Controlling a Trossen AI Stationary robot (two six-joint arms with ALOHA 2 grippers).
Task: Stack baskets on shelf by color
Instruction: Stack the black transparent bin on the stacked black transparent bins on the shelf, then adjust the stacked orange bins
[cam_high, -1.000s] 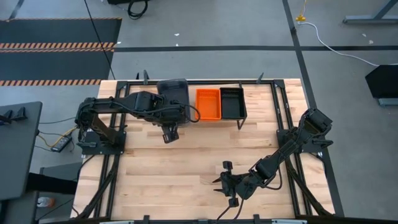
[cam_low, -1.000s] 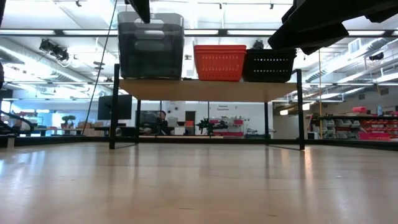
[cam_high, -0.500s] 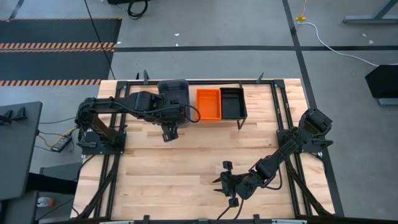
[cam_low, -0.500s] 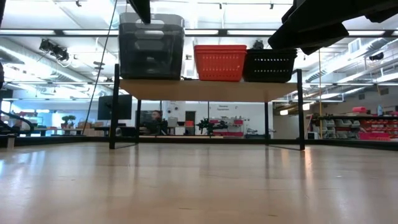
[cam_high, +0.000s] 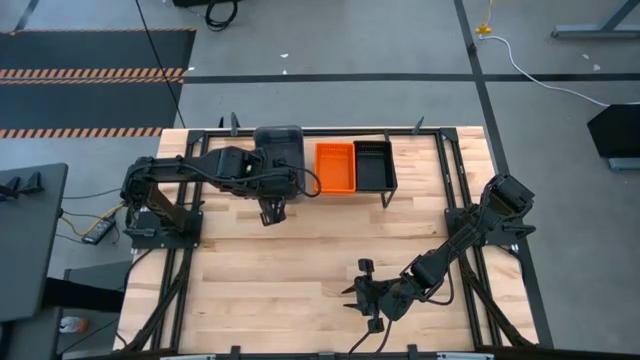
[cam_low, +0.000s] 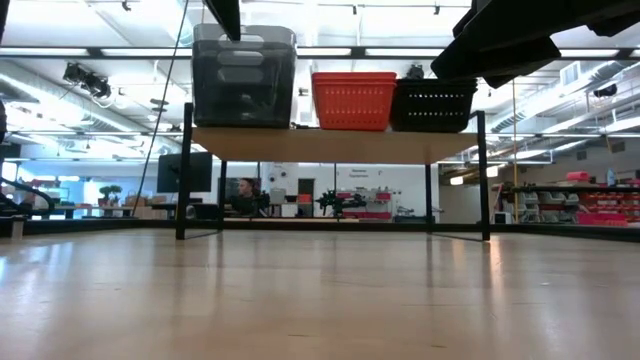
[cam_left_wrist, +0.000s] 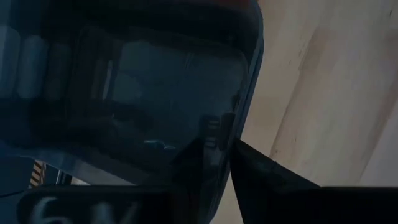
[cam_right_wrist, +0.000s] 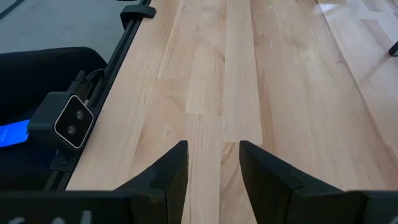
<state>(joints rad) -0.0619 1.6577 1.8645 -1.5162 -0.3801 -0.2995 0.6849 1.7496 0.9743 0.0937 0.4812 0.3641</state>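
Observation:
The shelf (cam_low: 330, 143) stands at the table's far edge. On its board, left to right, are a tall smoky grey stack of baskets (cam_low: 244, 75) (cam_high: 279, 148), an orange stack (cam_low: 354, 100) (cam_high: 335, 165) and a black mesh stack (cam_low: 432, 105) (cam_high: 374, 165). My left gripper (cam_high: 274, 185) (cam_left_wrist: 227, 134) is at the grey stack's near side, part open around its top basket's wall. My right gripper (cam_high: 352, 292) (cam_right_wrist: 212, 149) hovers open over bare wood near the table's near edge, touching nothing. My left gripper has let go of the top grey basket at its near wall's rim (cam_left_wrist: 239, 118), left of the middle. One finger (cam_left_wrist: 208, 146) is inside, seen through the wall, and one (cam_left_wrist: 267, 174) is outside. It comes from above, slanting from the near side. The basket sits level, nested on the grey ones below.
Bare wooden table (cam_high: 300, 270) lies between the shelf and the right gripper. Black arm mounts stand at both sides (cam_high: 160, 215) (cam_high: 480, 230). A small camera unit (cam_right_wrist: 68, 124) sits at the table's edge. A person (cam_low: 245, 190) shows far off in the room.
The left gripper has opened a little, letting go of the top grey basket. The basket now sits slightly lower on the grey stack and a touch farther right. The right arm has kept still.

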